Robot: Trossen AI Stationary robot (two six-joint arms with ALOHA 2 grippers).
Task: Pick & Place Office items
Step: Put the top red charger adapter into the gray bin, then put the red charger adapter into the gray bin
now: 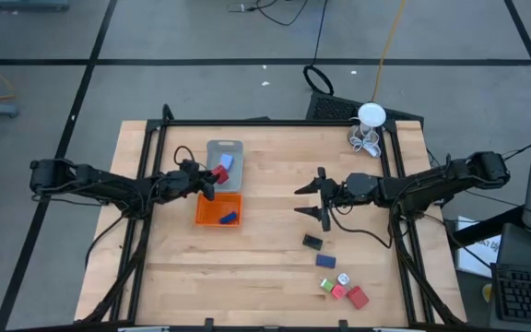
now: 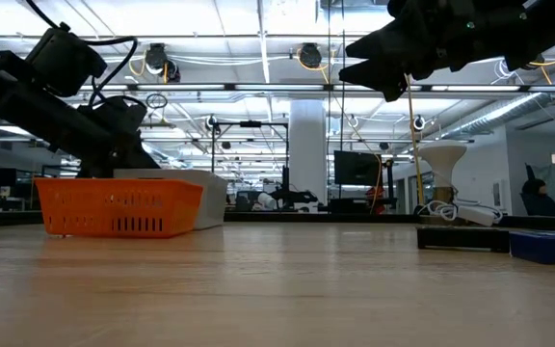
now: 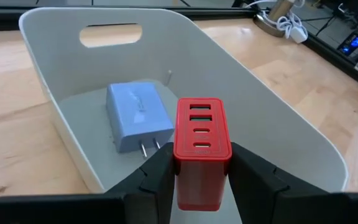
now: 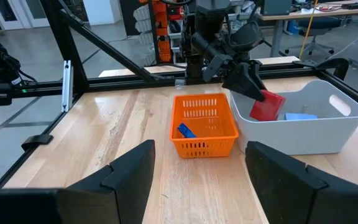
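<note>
My left gripper (image 1: 208, 180) is shut on a red block with several ports on its end face (image 3: 202, 134), held over the grey tray (image 1: 225, 148). In that tray lies a pale blue plug block (image 3: 138, 115), flat on the floor. Beside it stands the orange tray (image 1: 212, 210) with a blue piece (image 1: 230, 219) in it. My right gripper (image 1: 316, 195) hangs open above the middle of the table, holding nothing. Black (image 1: 312, 243), blue (image 1: 325, 262), white (image 1: 343, 278), green (image 1: 325, 286) and red (image 1: 357, 297) pieces lie on the table near its right front. My left gripper pinches the red block's two long side faces (image 3: 180, 168) between its two fingers (image 3: 154, 180). The fingers come from the table's left, slanting down, and lie along the block. The block's ported end points back toward the wrist camera. It is lifted clear, tilted, over the grey tray's near end (image 4: 267, 106).
A white round thing with wire loops (image 1: 369, 124) stands at the far right corner. Black frame bars (image 1: 146, 175) run along the table's left and right sides. Bare wood lies between the trays and the loose pieces.
</note>
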